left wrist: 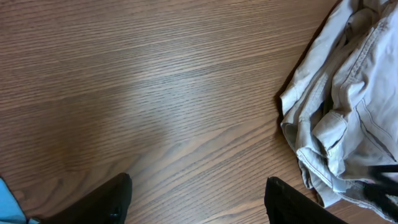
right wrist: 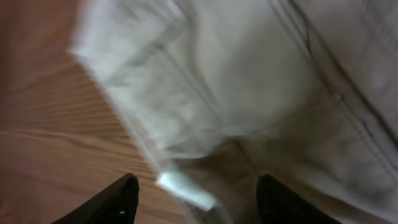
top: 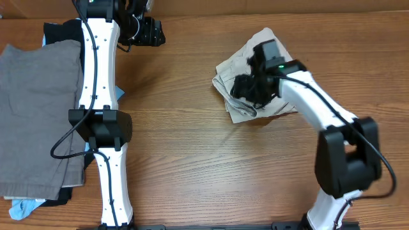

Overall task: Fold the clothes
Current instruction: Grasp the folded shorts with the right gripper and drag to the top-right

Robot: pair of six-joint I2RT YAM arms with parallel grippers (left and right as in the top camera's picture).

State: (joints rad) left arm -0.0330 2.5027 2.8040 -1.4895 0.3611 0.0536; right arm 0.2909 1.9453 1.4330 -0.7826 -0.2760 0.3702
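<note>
The clothes in play are crumpled light beige shorts (top: 259,61) lying right of the table's centre. My right gripper (top: 246,89) hovers over their front edge. In the right wrist view it (right wrist: 196,199) stands open, the shorts (right wrist: 249,93) fill the blurred frame, and a white label (right wrist: 186,190) lies between the black fingertips (right wrist: 118,199). My left gripper (top: 150,30) is at the far side of the table, left of the shorts. In the left wrist view it (left wrist: 199,199) is open over bare wood, with the shorts (left wrist: 348,106) at the right edge.
A stack of garments sits at the table's left edge: a grey one (top: 35,115) on top, black cloth (top: 64,191) under it and a light-blue piece (top: 25,207) poking out at the front. The left arm (top: 102,121) stretches alongside this stack. Wooden tabletop (top: 192,166) lies between the arms.
</note>
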